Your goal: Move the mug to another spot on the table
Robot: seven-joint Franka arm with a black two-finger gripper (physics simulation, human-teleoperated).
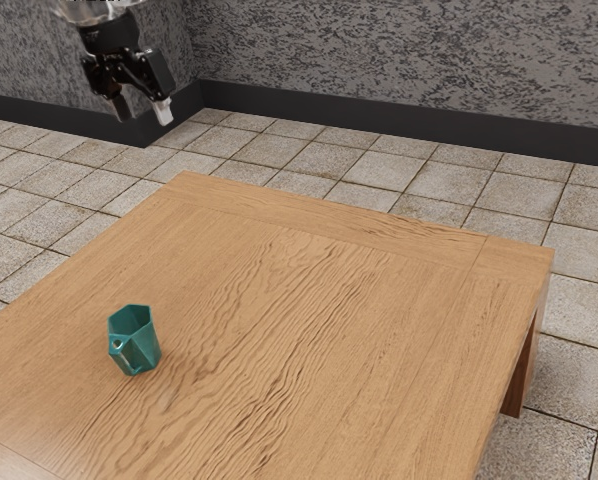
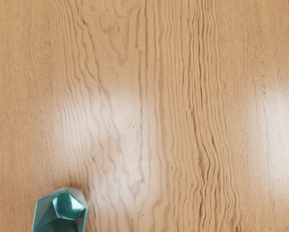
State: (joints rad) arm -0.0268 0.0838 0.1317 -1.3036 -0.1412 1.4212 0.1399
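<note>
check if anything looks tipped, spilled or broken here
Nothing stands out. The mug stands upright on the table, whole, with nothing spilled around it. The pincer hangs open high up, well apart from the mug.

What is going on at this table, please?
The gripper is meant to move the teal mug elsewhere on the wooden table, but holds nothing yet. It hangs open, high at the exterior view's upper left, well apart from the mug, which stands upright toward that view's lower left.
</note>
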